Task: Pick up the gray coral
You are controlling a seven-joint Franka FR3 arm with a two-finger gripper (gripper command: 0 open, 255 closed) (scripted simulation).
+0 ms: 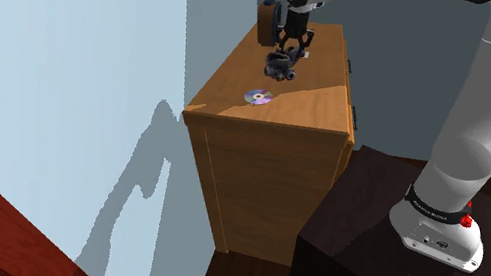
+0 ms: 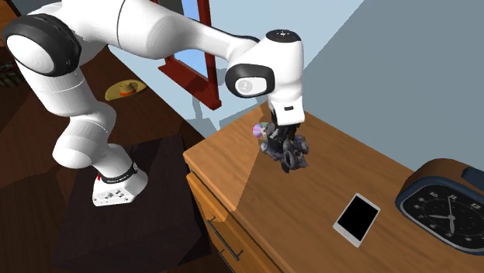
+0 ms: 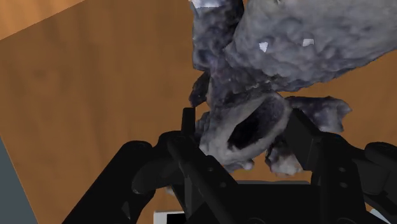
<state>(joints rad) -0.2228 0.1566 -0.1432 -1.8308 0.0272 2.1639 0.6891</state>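
Coral (image 3: pixel 280 57) | gripper (image 2: pixel 283 147) fingers (image 3: pixel 306 137) clamped on it, just over the dresser (image 1: pixel 319 100) top | grasp looks done; you still owe a clear lift.

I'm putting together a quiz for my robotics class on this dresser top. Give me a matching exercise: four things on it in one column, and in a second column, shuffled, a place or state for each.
Things:
1. gray coral
2. disc
3. smartphone
4. clock

Places or states:
A. lies flat, dark screen up, beside the clock
B. stands upright, dark face in a brown frame
C. clasped between the tool's fingers
D. shiny, flat on the wooden dresser, apart from the tool

Pairs: 1-C, 2-D, 3-A, 4-B
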